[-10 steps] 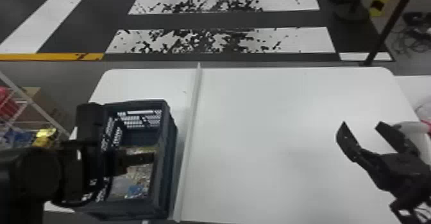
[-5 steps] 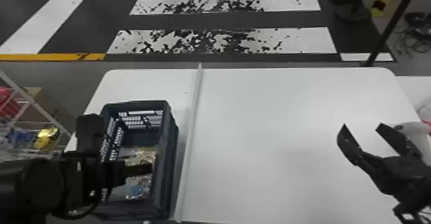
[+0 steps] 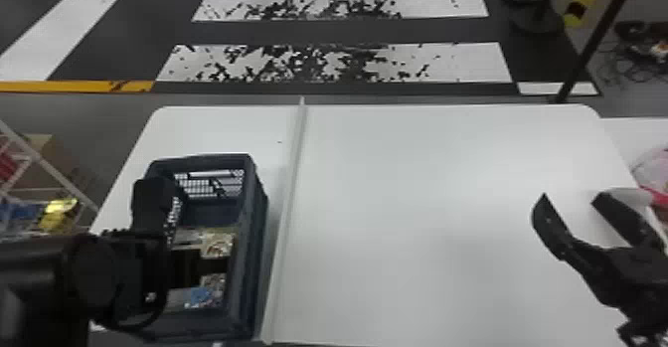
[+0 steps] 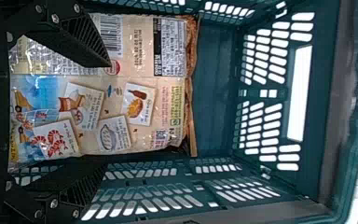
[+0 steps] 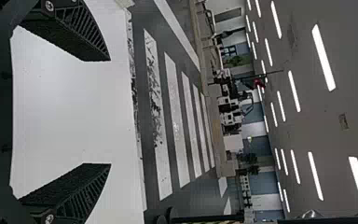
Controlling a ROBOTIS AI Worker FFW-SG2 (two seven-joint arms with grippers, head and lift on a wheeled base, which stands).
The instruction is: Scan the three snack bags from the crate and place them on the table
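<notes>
1. Snack bag [image 4: 144, 60] lies in the crate [image 3: 254, 261], left on the white table [image 3: 397, 197].
2. Left gripper [image 3: 199, 267] reaches into the crate, jaws wide.
3. Right gripper [image 3: 570, 199], at right, has wide, empty jaws.

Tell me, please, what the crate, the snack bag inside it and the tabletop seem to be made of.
The crate looks like semi-matte moulded plastic, given its slotted lattice walls. The snack bag seems to be glossy film, with highlights and a crinkled edge; foil lining can't be judged. The tabletop looks satin-smooth, perhaps laminate or plastic, from its soft sheen.
</notes>
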